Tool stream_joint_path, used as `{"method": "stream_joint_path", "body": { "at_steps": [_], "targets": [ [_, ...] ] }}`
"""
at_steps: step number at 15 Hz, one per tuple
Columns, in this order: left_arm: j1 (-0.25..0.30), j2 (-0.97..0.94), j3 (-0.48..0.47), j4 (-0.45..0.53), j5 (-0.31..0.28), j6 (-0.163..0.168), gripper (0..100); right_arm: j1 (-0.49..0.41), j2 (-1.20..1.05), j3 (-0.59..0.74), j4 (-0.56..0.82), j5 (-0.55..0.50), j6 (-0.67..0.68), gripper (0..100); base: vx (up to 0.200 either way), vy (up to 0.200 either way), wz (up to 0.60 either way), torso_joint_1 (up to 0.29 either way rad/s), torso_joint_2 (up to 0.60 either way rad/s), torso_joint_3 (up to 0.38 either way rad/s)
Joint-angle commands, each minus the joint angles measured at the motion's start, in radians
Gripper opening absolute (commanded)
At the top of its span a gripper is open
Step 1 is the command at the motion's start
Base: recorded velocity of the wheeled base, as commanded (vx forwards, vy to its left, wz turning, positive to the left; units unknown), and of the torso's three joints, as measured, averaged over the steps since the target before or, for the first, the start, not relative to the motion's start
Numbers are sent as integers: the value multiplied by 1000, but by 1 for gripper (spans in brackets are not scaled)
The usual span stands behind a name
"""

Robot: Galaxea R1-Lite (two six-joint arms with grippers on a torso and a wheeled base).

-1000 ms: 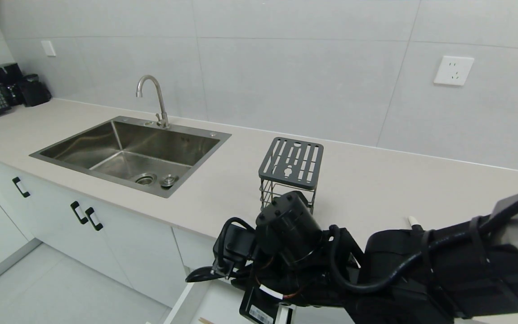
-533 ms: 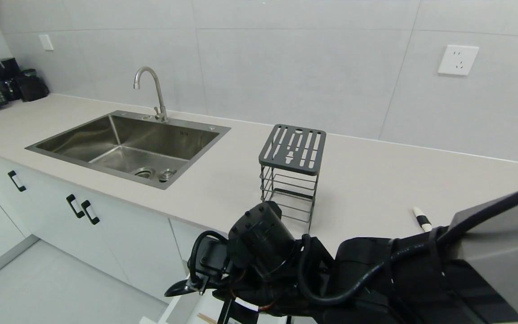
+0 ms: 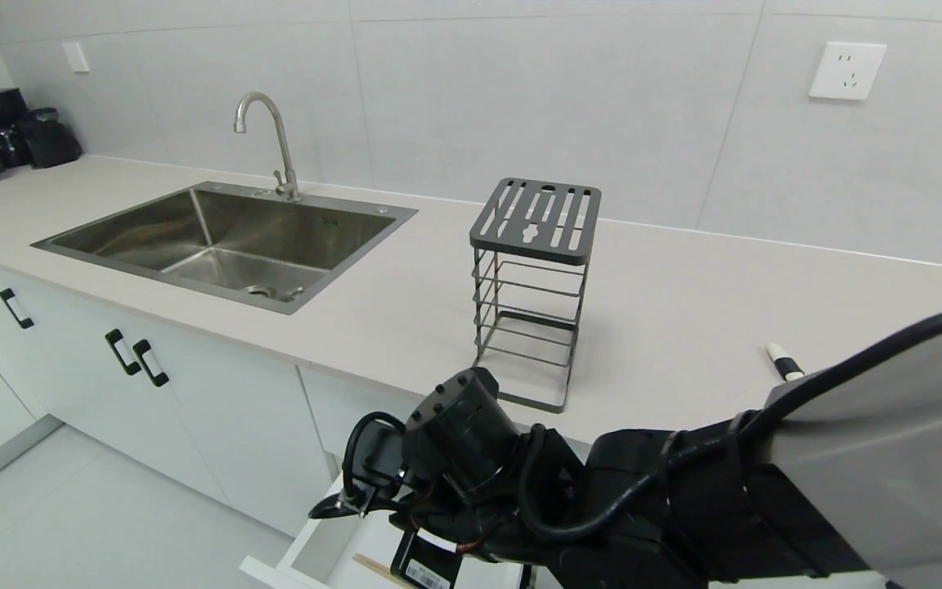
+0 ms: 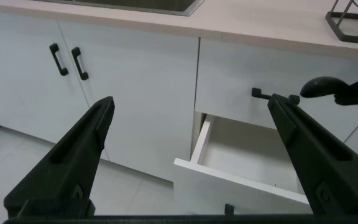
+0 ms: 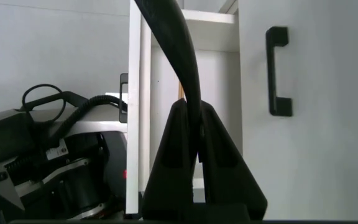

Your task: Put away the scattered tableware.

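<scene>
1. Pale counter [image 3: 684, 311] is running under grey wall tiles. It is carrying a steel sink [image 3: 111, 225] with a faucet [image 3: 262, 123], an upright wire rack [image 3: 532, 286] to the sink's right, and a small white-and-black pen [image 3: 783, 361] lying well to the rack's right.
2. Below the counter edge a white drawer [image 4: 241, 179] is standing pulled out. The left wrist view is showing its inside, while the head view is hiding most of it behind the right arm.
3. The right gripper [image 5: 191, 134] is clamping its jaws tight on the handle of a black spoon [image 4: 319, 87]. The right wrist view is showing this grip close up, the handle rising from between the fingers.
4. The spoon is hanging in the air over the open drawer, its bowl pointing toward the sink side. In the head view just the bowl is poking out past the wrist.
5. The left gripper [image 4: 191, 102] is hovering low, facing the cabinets, its jaws spread wide with nothing between them and well apart from the spoon.
6. Two black handles [image 4: 79, 64] are sitting side by side on the cabinet doors on the drawer's sink side.
7. In the head view a thin pale stick [image 3: 373, 564] is lying inside the drawer; I cannot tell what it is.
</scene>
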State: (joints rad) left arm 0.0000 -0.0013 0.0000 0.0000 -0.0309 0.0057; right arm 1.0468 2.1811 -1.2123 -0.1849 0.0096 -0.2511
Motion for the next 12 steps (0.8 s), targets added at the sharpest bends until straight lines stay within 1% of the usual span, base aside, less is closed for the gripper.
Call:
{"method": "stream_joint_path", "body": {
  "at_steps": [1, 5, 9, 12],
  "targets": [
    [0, 1, 0, 0, 0, 0, 100, 6, 26, -4, -15, 1, 6, 0, 0, 0, 0, -105, 217, 105],
    [0, 1, 0, 0, 0, 0, 100, 6, 36, -4, -18, 1, 9, 0, 0, 0, 0, -214, 415, 193],
    [0, 1, 0, 2, 0, 0, 100, 7, 46, -10, -19, 1, 21, 0, 0, 0, 0, -106, 198, 100],
    [0, 1, 0, 2, 0, 0, 100, 6, 54, -13, -19, 0, 26, 0, 0, 0, 0, -209, 414, 193]
  ]
}}
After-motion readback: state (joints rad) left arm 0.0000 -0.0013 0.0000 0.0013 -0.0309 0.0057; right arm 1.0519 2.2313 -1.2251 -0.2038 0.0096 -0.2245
